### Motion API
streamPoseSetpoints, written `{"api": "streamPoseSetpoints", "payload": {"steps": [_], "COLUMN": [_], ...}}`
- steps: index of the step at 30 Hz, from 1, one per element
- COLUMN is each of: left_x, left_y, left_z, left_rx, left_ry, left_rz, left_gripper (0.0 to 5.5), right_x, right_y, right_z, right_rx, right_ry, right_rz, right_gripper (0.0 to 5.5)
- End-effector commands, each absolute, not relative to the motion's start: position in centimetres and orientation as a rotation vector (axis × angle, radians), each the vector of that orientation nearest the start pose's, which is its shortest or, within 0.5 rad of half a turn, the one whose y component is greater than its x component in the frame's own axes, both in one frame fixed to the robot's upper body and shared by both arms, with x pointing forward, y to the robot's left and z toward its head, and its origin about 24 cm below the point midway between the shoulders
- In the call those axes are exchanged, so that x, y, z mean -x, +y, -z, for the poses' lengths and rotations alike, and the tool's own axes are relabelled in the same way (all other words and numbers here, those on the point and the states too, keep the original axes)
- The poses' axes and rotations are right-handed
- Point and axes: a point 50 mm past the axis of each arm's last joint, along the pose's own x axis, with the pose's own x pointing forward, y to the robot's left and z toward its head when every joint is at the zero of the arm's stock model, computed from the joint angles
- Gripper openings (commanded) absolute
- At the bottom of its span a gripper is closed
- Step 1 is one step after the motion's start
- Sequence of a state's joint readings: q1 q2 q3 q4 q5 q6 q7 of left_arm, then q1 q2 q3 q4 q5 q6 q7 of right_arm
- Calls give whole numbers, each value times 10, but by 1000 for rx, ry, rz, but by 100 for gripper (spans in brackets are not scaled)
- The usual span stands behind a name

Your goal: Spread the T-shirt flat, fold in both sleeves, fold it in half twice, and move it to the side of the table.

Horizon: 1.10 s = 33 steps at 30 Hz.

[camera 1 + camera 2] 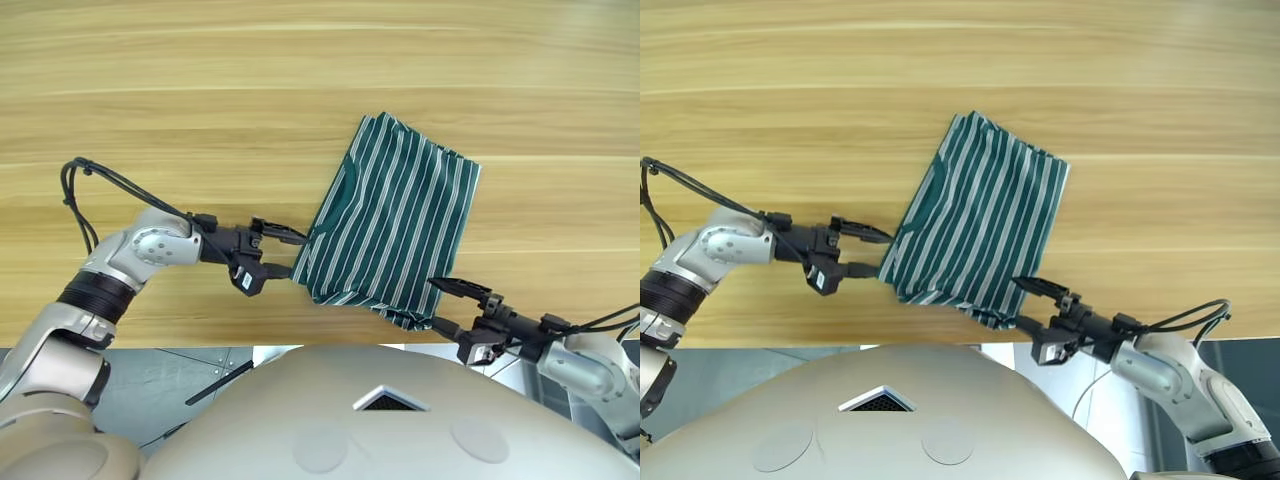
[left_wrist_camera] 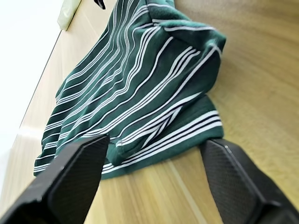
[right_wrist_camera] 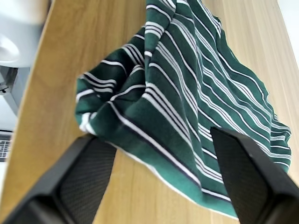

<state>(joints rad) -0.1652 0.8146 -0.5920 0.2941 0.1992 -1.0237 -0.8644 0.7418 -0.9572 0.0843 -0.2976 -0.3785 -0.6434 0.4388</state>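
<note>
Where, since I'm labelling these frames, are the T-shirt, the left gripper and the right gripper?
T-shirt (image 1: pixel 395 215): left eye view, middle of the striped cloth.
left gripper (image 1: pixel 298 254): left eye view, midway between its open fingers.
right gripper (image 1: pixel 433 302): left eye view, midway between its open fingers.

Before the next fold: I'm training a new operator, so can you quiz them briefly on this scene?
1. True or false: the T-shirt lies fully spread, sleeves out, on the table.
2. The left gripper is: A) open at the shirt's near left corner; B) shut on the collar; C) far from the shirt.
3. Which gripper stands open at the shirt's near right corner?
Key: 1 false, it is folded; 2 A; 3 the right gripper.
</note>
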Motion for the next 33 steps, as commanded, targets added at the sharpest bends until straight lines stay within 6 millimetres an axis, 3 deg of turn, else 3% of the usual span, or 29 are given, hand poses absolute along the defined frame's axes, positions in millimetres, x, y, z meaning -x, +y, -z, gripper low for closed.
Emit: {"api": "streamPoseSetpoints", "payload": {"steps": [1, 7, 10, 21, 27, 29, 33], "left_x": [-162, -161, -161, -160, -160, -161, -169], "left_y": [174, 160, 158, 165, 170, 172, 176], "left_z": [5, 13, 17, 20, 20, 19, 17], "left_rx": [-1039, -1004, -999, -997, -993, -983, -968], "left_ry": [-69, -102, -92, -51, -36, -44, -62], "left_rz": [1900, 1930, 1936, 1931, 1896, 1849, 1649], "left_gripper": [354, 354, 301, 100, 50, 38, 11], "right_x": [-73, -71, -72, -73, -76, -81, -113], "right_y": [-219, -217, -217, -216, -216, -219, -227], "right_z": [-28, -28, -28, -30, -32, -34, -35], "right_rx": [1043, 1027, 1032, 1033, 1029, 1034, 1110], "right_ry": [201, 194, 189, 168, 156, 141, 94], "right_rz": [-1254, -1279, -1288, -1293, -1278, -1244, -1132], "right_gripper": [357, 357, 357, 163, 73, 49, 12]}}
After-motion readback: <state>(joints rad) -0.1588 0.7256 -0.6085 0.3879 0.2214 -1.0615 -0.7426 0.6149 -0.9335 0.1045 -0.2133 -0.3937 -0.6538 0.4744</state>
